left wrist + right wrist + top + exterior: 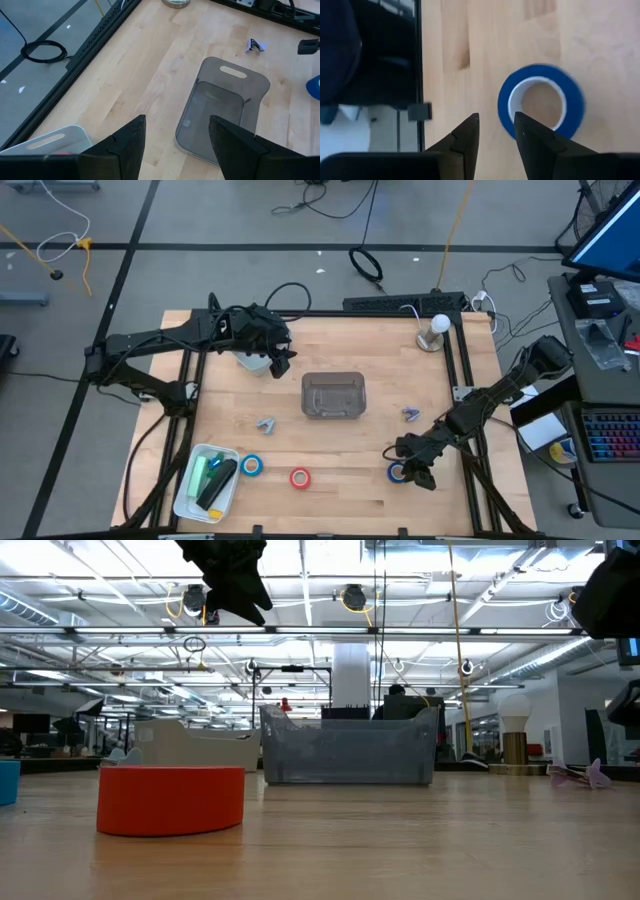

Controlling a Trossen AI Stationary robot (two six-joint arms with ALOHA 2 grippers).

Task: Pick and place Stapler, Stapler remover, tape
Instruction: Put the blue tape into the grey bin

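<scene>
**Right gripper low beside blue tape at the table's right side**

Right gripper sits low near the right edge of the pale wooden table, toward the front, fingers apart with a narrow gap and nothing between them. A blue ring-shaped tape roll with a pale core lies flat just beside the fingertips; contact, if any, cannot be made out.

Left gripper hangs above the back-left part, fingers apart, empty.

Clear grey plastic bin stands mid-table. White tray at the front-left corner. Second blue tape roll beside that tray; red tape roll near the front edge.
</scene>
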